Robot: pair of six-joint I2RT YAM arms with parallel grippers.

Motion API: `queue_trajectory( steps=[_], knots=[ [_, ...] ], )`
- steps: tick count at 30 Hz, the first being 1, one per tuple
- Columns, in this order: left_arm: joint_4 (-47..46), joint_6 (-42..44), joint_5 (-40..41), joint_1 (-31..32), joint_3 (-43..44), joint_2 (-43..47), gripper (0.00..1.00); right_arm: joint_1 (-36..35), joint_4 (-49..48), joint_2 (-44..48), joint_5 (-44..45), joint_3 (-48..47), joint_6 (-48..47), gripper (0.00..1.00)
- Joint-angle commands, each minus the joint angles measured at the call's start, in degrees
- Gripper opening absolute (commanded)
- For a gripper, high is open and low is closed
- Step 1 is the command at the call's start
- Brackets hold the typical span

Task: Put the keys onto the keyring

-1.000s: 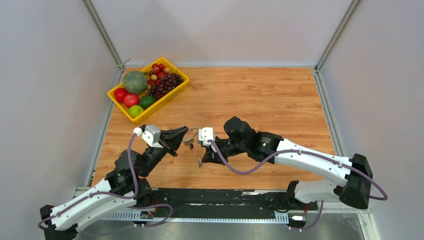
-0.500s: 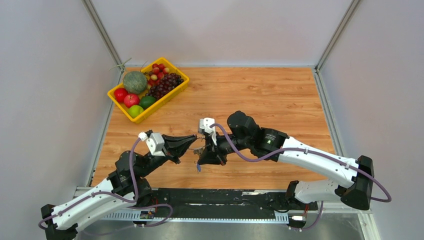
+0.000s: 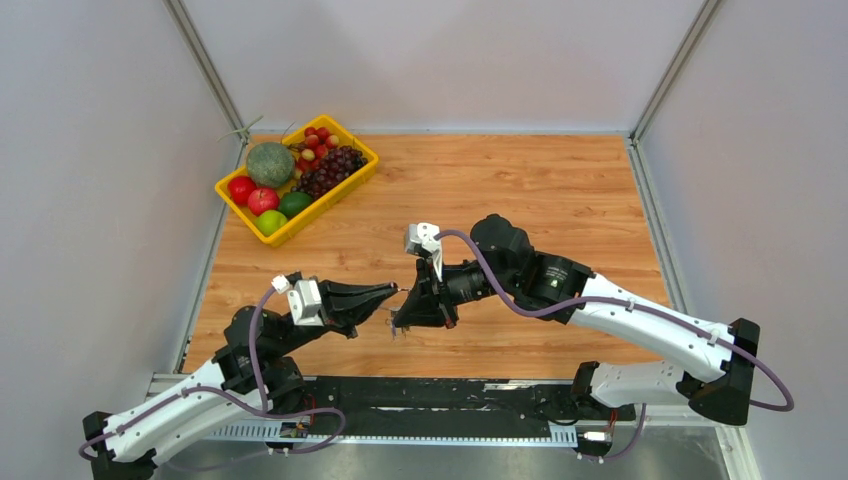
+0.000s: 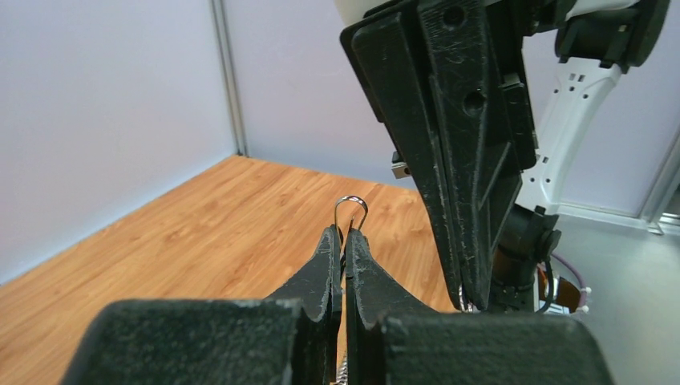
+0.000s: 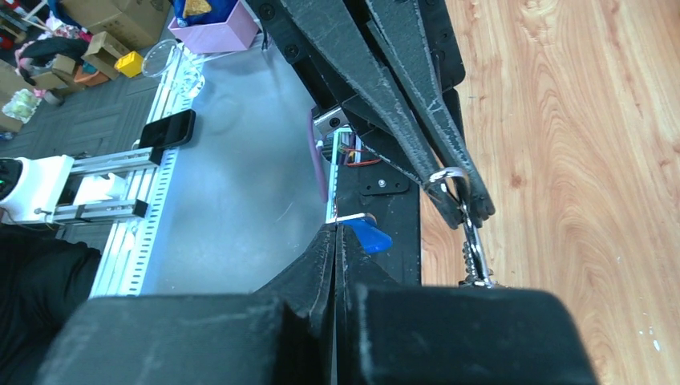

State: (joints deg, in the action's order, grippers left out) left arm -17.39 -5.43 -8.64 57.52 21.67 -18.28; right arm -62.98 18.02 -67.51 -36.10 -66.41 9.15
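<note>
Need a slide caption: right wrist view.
Right tool pinches a blue key beside the keyring clamped by the left tool.

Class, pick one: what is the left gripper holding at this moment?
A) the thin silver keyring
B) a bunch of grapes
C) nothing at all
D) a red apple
A: in the left wrist view the left gripper is shut on the keyring, whose wire loop pokes out beyond its tips.

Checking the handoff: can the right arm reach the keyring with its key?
Probably yes. The left gripper holds the keyring with its loop poking out in front, and the blue-headed key in the right gripper sits close beside it, nothing between.
</note>
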Motion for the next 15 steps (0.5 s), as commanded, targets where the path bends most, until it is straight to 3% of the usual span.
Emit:
queue_trajectory(
  steps=[1, 15],
  knots=[
    [-4.81, 0.91, -4.77, -0.01, -0.28, 0.90, 0.00, 0.00, -3.24, 1.46, -2.17, -2.41, 3.67, 0.00],
    [-7.97, 0.48, -11.51, -0.04, -1.41, 2.34, 0.00, 0.59, -7.08, 3.85, -4.79, -0.98, 7.82, 0.00]
  ],
)
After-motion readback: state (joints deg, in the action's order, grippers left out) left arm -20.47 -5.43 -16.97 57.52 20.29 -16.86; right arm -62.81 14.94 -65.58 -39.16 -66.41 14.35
